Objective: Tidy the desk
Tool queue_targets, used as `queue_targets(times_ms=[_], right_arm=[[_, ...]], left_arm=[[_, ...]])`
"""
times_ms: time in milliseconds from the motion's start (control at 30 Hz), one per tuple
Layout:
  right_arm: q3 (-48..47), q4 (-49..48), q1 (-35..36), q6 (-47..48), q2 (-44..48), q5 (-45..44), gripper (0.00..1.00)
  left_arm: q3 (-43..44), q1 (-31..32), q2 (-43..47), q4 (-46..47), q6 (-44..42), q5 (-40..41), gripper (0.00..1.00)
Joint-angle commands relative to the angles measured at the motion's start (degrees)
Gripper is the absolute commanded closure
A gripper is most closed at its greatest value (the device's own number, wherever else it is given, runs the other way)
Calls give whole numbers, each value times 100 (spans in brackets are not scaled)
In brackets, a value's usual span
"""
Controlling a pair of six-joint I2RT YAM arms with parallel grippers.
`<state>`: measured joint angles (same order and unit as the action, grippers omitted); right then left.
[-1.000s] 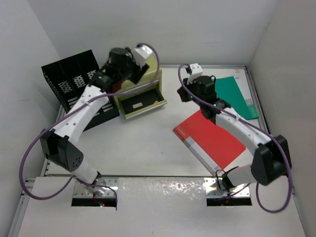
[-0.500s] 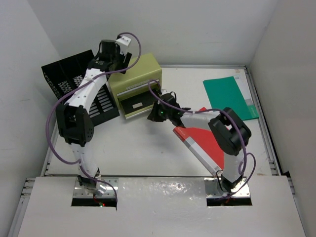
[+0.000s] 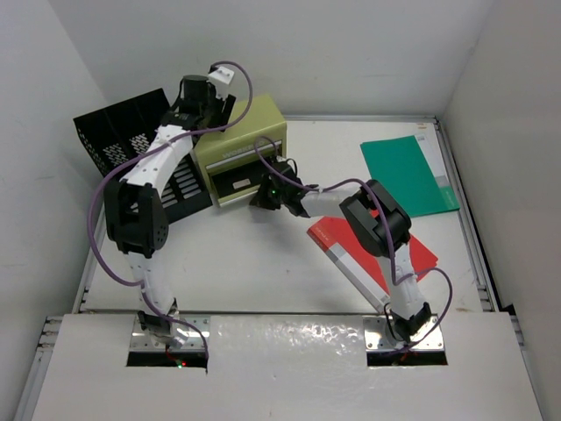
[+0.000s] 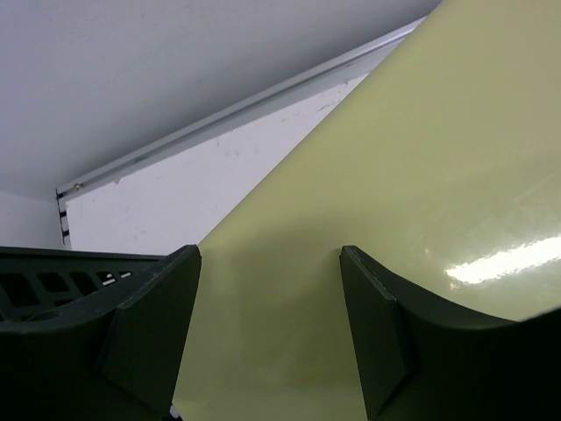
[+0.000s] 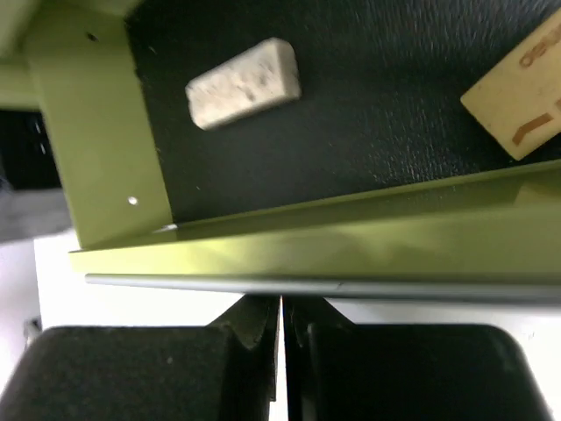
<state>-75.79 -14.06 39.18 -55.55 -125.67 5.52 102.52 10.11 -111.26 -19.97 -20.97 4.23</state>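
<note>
The white desk [image 3: 263, 263] holds an olive-green drawer box [image 3: 241, 140] at the back left. Its drawer [image 3: 238, 184] is partly open; in the right wrist view it holds a white eraser [image 5: 244, 72] and a beige block [image 5: 517, 96]. My right gripper [image 3: 265, 195] is shut, its fingertips [image 5: 263, 329] right against the drawer's front rim [image 5: 351, 254]. My left gripper [image 3: 203, 112] is open and empty, its fingers [image 4: 149, 333] resting over the box's olive top [image 4: 421, 175] near its rear left corner.
A black mesh file organizer [image 3: 131, 145] stands left of the box. A red folder [image 3: 386, 254] lies at centre right under my right arm. A green folder [image 3: 408, 174] lies at the back right. White walls enclose the desk.
My right arm swung from over the red folder to the drawer front. The drawer has slid inward. My left gripper settled onto the box's rear top.
</note>
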Motion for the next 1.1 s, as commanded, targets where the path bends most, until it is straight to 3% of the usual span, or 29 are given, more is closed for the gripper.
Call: queue_targets(times_ms=[0,333,533,867,1067], right_arm=[[-507,-561,-42,237,69,-717,100],[-928,-1028,-103,106,-528,-1254,100],[-1728,-1335,-112,106,-1205,-1220,100],[-1114,-2977,-95,220,-1100,-2116,100],[-1394,-3234,-95,343,-1372,-2160,100]], left_arm=[[-258,-35,236,230,-100,-36,36],[-540,-35,289,256,-170,-203,37],[-645,-35,377,283,-197,-221,37],[-716,-27,404,309,-250,-265,37],[-742,-35,386,309,-285,-221,37]])
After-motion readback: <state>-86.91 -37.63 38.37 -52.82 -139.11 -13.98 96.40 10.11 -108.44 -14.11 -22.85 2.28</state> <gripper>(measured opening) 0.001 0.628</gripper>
